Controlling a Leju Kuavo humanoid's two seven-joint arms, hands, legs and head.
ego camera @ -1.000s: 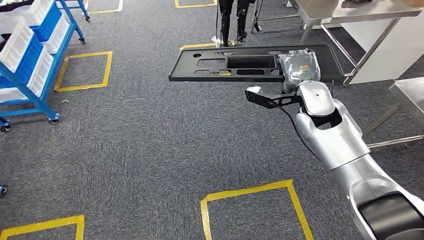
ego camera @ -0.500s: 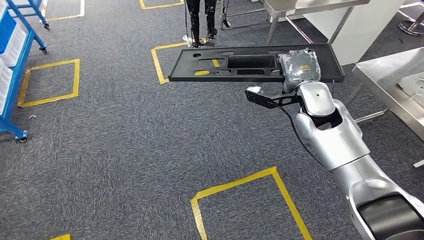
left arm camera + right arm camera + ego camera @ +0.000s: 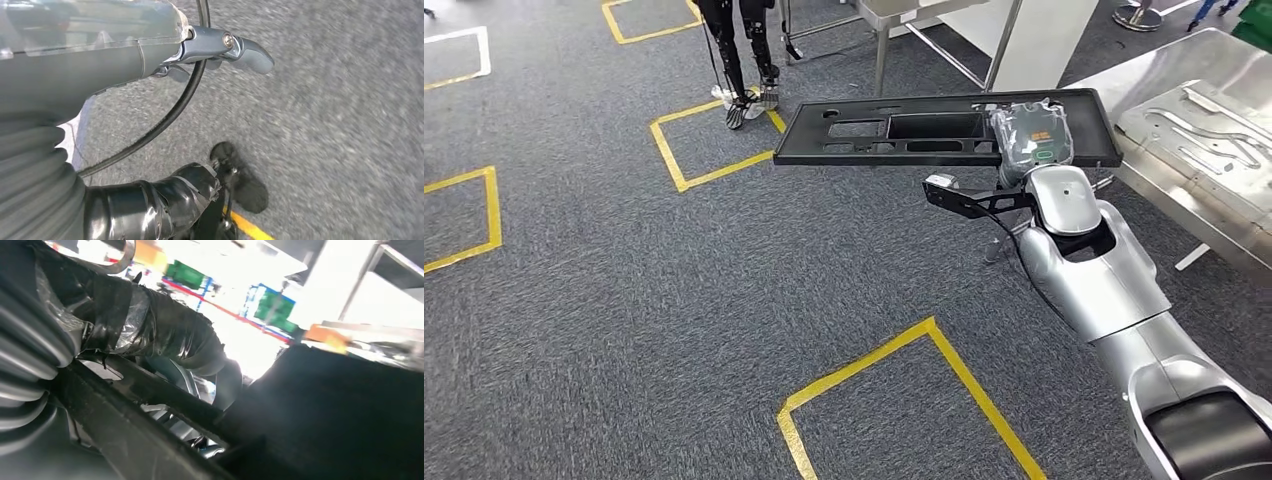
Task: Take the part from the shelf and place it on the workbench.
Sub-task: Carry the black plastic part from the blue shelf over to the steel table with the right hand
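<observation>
The long flat black plastic panel with rectangular cut-outs [image 3: 924, 128] is carried level above the grey carpeted floor [image 3: 674, 300], lying crosswise at about 12 o'clock in the head view, off the shelf and not yet on any table; the right hand [image 3: 1030, 133], wrapped in a clear plastic cover, is closed over the panel's right end and holds it from above, at the end of the silver right arm [image 3: 1104, 290] that reaches in from 5 o'clock; in the right wrist view the dark taped thumb curls around the panel's black edge [image 3: 150, 405]; the left hand [image 3: 200, 55] hangs over the carpet in its wrist view, its grey finger [image 3: 240, 50] stretched out and nothing in its hold, though how far the other fingers are spread I cannot tell; the steel table [image 3: 1144, 185] stands at 2 o'clock, just beyond the panel's right end, and carries pale metal pressed parts [image 3: 1204, 130] on its top; a second steel table frame [image 3: 894, 30] stands at 12 o'clock; a person's dark legs [image 3: 739, 60] stand at 11 o'clock behind the panel's left end, on a yellow tape square [image 3: 684, 140]; another yellow tape outline [image 3: 904, 370] lies on the carpet at 6 o'clock.
</observation>
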